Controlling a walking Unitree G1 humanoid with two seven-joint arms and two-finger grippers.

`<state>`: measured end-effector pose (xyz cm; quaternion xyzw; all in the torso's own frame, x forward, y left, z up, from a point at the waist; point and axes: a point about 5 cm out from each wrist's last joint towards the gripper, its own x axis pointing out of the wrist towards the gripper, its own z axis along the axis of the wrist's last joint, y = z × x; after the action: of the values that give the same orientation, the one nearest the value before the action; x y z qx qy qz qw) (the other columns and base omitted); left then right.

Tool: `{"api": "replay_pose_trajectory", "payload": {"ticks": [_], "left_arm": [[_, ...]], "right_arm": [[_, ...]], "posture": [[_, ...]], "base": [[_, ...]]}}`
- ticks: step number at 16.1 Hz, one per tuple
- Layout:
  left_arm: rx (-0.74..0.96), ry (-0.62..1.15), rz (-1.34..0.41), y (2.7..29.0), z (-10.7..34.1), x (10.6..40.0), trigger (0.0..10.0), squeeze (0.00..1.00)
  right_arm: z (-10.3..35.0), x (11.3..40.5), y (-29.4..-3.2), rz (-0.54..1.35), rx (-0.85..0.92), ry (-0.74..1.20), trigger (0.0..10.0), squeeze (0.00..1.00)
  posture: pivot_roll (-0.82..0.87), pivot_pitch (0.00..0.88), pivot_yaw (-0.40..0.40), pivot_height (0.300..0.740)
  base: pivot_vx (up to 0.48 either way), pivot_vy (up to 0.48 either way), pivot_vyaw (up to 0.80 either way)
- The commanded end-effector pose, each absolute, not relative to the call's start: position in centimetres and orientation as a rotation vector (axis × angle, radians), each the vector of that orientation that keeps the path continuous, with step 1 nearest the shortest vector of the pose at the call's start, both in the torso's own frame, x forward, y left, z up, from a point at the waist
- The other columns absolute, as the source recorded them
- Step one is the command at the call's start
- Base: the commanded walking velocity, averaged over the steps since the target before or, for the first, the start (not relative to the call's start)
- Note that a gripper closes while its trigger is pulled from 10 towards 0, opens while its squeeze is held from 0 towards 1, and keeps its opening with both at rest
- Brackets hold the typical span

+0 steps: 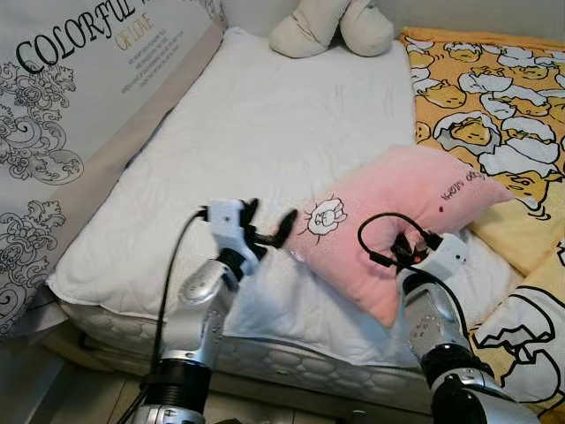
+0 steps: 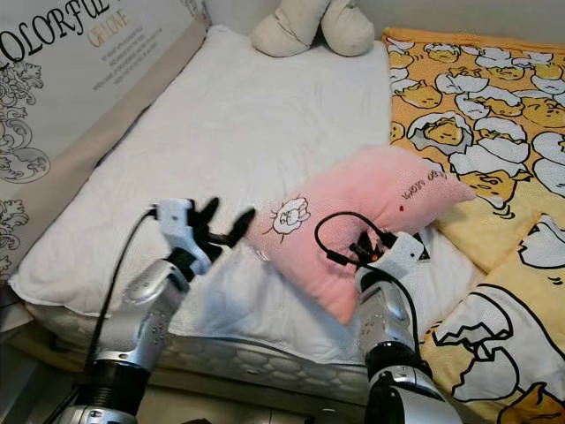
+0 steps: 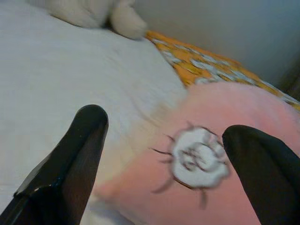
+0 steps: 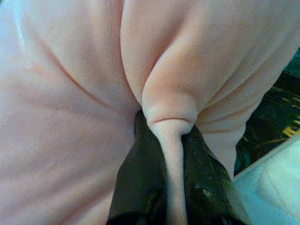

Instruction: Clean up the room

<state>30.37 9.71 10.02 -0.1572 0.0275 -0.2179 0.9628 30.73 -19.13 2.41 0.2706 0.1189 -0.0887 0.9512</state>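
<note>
Nearest, right gripper [image 4: 164, 140]: fingers clamped on a pinched fold of the pink pillow [image 1: 388, 221], at its near edge. Left gripper [image 1: 269, 231]: fingers spread wide, just beside the pillow's left corner with the sheep drawing [image 1: 325, 215], not touching as far as can be told. Pillow lies on the white mattress [image 1: 256, 132], its far right end reaching onto the yellow patterned blanket [image 1: 494, 97]. Beyond, a beige plush toy [image 1: 331, 26] at the bed's head. Printed panel [image 1: 79, 79] along the left side.
</note>
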Motion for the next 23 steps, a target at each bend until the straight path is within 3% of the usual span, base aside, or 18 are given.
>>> {"api": "replay_pose_trajectory", "payload": {"ticks": [1,7,10,11,16,19,23], "left_arm": [[-0.308,0.039,-0.376,10.2,10.3,30.7,10.0,0.00],[-0.230,0.044,-0.291,11.0,10.0,31.2,10.0,0.00],[-0.222,0.043,-0.288,11.0,10.0,31.3,10.0,0.00],[-0.221,0.044,-0.296,10.8,10.0,31.4,10.0,0.00],[-0.233,0.052,-0.320,10.2,10.0,31.6,10.0,0.00],[-0.233,0.048,-0.332,9.7,10.1,31.8,10.0,0.00],[-0.227,0.044,-0.332,9.8,10.1,31.8,10.0,0.00]], "right_arm": [[1.9,30.4,-18.3,-0.149,0.535,0.283,0.0,0.00],[2.4,30.6,-18.8,-0.134,0.476,0.260,0.0,0.00],[4.1,31.2,-19.6,0.019,0.334,0.242,0.0,0.00],[6.3,31.8,-22.3,0.071,0.201,0.204,0.0,0.00],[13.0,33.6,-29.4,0.081,-0.096,0.161,0.0,0.00],[14.2,34.2,-30.3,0.122,-0.304,0.231,0.0,0.00],[11.5,33.4,-30.8,0.114,-0.460,0.383,0.0,0.00]], "posture": [[-0.08,0.000,0.048,0.730],[-0.08,0.000,0.047,0.730],[-0.08,0.000,0.041,0.730],[-0.08,0.000,0.038,0.730],[-0.10,0.000,0.042,0.730],[-0.09,0.000,0.042,0.730],[-0.07,0.000,0.029,0.730]], "base": [[0.000,0.000,0.00],[0.000,0.000,0.00],[0.000,0.000,0.00],[0.000,0.000,0.00],[0.000,0.000,0.00],[0.000,0.000,0.00],[0.000,0.000,0.00]]}}
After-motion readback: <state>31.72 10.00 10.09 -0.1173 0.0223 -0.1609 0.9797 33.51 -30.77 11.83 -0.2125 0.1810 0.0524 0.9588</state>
